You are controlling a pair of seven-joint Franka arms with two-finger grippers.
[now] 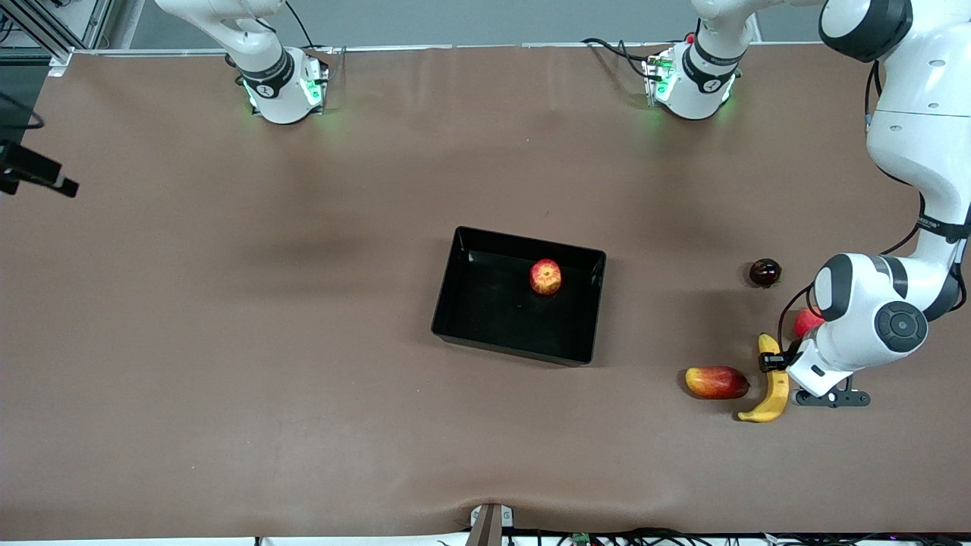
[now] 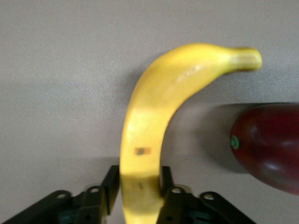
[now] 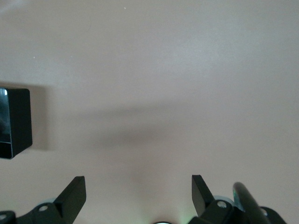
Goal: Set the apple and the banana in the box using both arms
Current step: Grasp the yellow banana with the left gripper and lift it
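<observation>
The left gripper (image 2: pixel 140 189) is down at the table toward the left arm's end, its fingers (image 2: pixel 111 185) pressed against both flanks of the banana (image 2: pixel 154 116), clamped on it near the blunt end while the fruit lies on the brown table (image 1: pixel 227 341); that is a grip off the middle, so I'd expect the long curved body to want to droop or swing about the pinch once lifted; the skin looks smooth and waxy, likely slippery, and the fruit seems light and, if real, soft enough to bruise under a hard squeeze; a hold closer to the belly of the curve would balance better; just beside the banana lies a red-yellow mango-like fruit (image 1: pixel 716 381), with a red round fruit (image 1: pixel 804 322) tucked by the arm's wrist and a dark round fruit (image 1: pixel 765 271) farther from the front camera; the apple (image 1: pixel 545 276) already sits inside the box (image 1: pixel 455 303) at mid-table; the right gripper (image 3: pixel 138 191) waits above bare table with its jaws spread wide, holding nothing.
</observation>
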